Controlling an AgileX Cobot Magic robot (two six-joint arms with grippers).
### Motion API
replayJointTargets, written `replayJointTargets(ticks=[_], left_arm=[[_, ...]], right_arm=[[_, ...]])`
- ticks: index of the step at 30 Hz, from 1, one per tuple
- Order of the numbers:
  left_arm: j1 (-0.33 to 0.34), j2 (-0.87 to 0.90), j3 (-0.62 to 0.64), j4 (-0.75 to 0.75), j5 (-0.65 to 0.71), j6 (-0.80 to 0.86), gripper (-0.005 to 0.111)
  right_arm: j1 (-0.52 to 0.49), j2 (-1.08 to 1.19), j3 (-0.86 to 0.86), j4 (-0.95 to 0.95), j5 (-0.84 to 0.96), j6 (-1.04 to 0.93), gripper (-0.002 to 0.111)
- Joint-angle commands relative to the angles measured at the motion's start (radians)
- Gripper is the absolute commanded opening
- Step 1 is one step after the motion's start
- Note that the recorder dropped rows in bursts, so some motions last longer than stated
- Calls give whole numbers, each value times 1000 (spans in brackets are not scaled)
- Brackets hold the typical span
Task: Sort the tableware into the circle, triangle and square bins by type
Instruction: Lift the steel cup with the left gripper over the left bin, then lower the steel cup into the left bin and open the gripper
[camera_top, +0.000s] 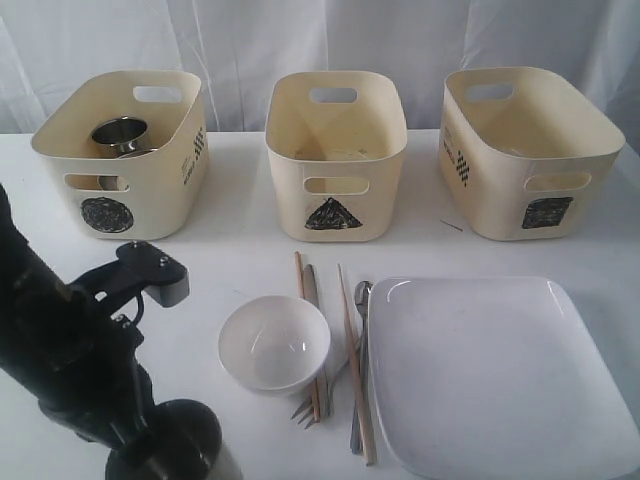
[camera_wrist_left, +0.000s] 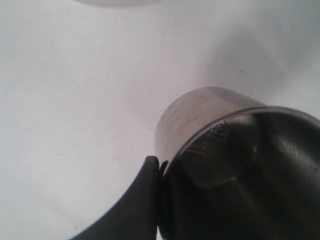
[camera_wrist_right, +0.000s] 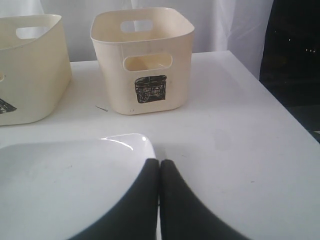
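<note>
STEEL MUG IN THE LEFT GRIPPER. A shiny steel mug (camera_wrist_left: 210, 115) is being carried at the near left corner of the white table (camera_top: 240, 250). The left gripper (camera_wrist_left: 160, 165) has its jaws drawn narrow on the mug's thin wall. We see one black finger (camera_wrist_left: 142, 200) pressed against the outside of the rim; its partner is lost in the dark interior.

We count two mugs. The second steel mug (camera_top: 120, 135) sits inside the cream plastic bin marked with a black scribbled circle (camera_top: 150, 200).

Three such bins line the back of the table. The triangle bin (camera_top: 290, 200) is in the middle and the square bin (camera_top: 490, 200) on the right. We cannot make out what lies on their floors.

Just right of the held mug rests one small white round bowl (camera_top: 273, 343). Beside it lie two wooden chopsticks (camera_top: 303, 300), one steel knife (camera_top: 311, 285), one fork (camera_top: 302, 410) and one spoon (camera_top: 363, 293), all crowded together. The bowl hides part of the knife, and the fork shows us little more than its tines. One large white square plate (camera_top: 500, 380) fills the near right.

The right gripper (camera_wrist_right: 159, 167) is held short of the plate, its fingers pressed together on nothing.

In the exterior view the frame's lower edge cuts off the held mug, and the black left arm (camera_top: 50, 350) masks part of it.
</note>
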Motion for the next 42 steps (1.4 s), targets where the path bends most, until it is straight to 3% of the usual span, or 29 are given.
replayJointTargets(ticks=[1, 10, 13, 20, 28, 42], left_arm=[[-6, -78, -60, 128, 75, -65, 0], [-3, -166, -369, 855, 40, -502, 0], [34, -136, -464, 990, -16, -581, 0], [218, 22, -672, 967, -105, -645, 0], [345, 262, -823, 845, -200, -648, 0], [387, 530, -991, 746, -255, -644, 0]], right_arm=[[6, -6, 6, 1, -14, -10, 0], [6, -6, 6, 1, -14, -10, 0], [6, -6, 6, 1, -14, -10, 0], [6, -6, 6, 1, -14, -10, 0], [6, -6, 6, 1, -14, -10, 0], [6, -6, 6, 1, -14, -10, 0]])
